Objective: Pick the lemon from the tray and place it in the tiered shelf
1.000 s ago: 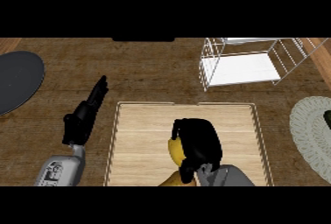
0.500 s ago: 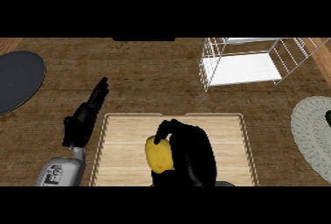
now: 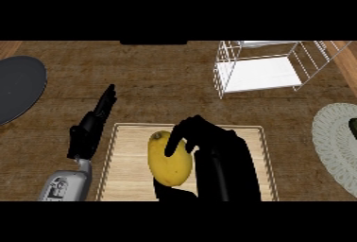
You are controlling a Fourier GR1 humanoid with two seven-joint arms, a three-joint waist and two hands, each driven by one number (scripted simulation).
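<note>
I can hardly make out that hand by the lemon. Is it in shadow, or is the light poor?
Head view: lighting is even, the right hand is simply black, curled round the bright lemon; no glare on the tray; the dark patch below the lemon may be shadow or hand.

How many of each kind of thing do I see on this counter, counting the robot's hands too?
hands: 2, the left hand and the right hand
lemon: 1
tray: 1
tiered shelf: 1
plate: 1, dark grey
placemat: 1, pale and lacy
partly seen dark things: 2, one at the top edge and one on the placemat
Total: 9
</note>
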